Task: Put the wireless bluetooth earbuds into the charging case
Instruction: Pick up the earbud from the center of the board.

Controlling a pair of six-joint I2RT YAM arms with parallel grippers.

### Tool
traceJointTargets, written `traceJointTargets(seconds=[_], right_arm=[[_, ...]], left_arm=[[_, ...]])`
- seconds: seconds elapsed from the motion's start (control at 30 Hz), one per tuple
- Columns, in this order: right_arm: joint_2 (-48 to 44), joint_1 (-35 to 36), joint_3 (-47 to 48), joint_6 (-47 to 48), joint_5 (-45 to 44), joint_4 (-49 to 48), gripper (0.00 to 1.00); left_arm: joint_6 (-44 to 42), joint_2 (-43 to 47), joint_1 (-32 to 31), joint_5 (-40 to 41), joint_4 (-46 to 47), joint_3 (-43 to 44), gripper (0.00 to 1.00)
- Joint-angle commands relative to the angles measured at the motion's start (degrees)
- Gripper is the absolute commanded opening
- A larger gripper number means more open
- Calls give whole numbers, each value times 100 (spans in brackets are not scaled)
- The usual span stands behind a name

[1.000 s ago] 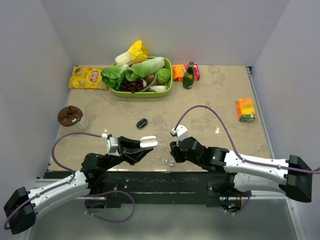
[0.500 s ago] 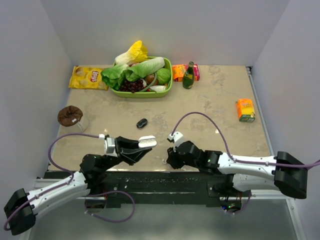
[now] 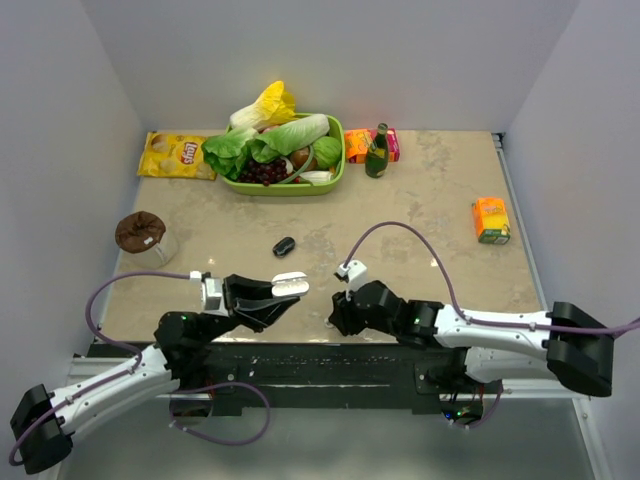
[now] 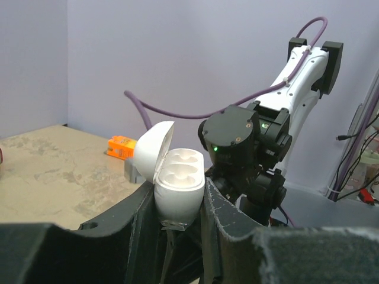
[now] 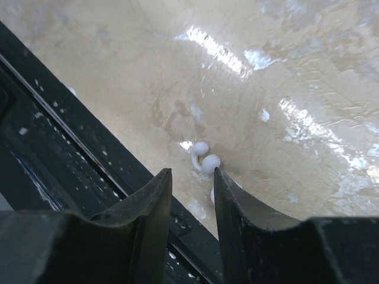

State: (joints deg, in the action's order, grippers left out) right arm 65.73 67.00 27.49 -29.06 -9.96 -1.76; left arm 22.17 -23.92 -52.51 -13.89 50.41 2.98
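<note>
A white oval plastic charging case [image 4: 179, 188], its hinged lid thrown open, is gripped in the left pincer [image 4: 177, 204], whose two dark fingers are closed against its sides. Two empty moulded sockets are exposed. The case is carried above the near edge of the beige marbled bench [image 3: 420, 200], left of centre.

The right pincer [image 5: 190, 177] is held low over the bench near that same edge, its jaws set partly apart with nothing seen between them. Two tiny whitish-translucent earbuds [image 5: 204, 161] are lying on the bench, a little apart, just beyond the fingertips and roughly in line with the gap.

The step in hand is judged to be the pick-up of a whitish bud by the right pincer while the case is presented by the left. A small advance is probably called for next, so that one bud is straddled. A gentle closing and a carry across to the open sockets would then be needed. Because the buds are close together, both could be nudged.

The buds and the jaw gap are made plain only by the right wrist view; from above they are largely hidden under the right arm. The empty sockets are shown only by the left wrist view. A small black oval case [image 3: 284, 245], lying farther out on the bench and well apart from both pincers, is shown only from overhead.
</note>
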Motion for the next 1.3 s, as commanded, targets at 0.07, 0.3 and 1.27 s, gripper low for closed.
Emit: traceJointTargets(seconds=[0.07,0.3,1.27], right_arm=[[-316,6,-112,-460,-376,289,39],[-192,59,-173,-645,-208,518,54],[827,138,55,-768,-331,211,32]], left_arm=[[41,-16,22,-35,74,-826,0],[85,-148,22,-114,223,-878,0],[85,-86,22,-131,48,-861,0]])
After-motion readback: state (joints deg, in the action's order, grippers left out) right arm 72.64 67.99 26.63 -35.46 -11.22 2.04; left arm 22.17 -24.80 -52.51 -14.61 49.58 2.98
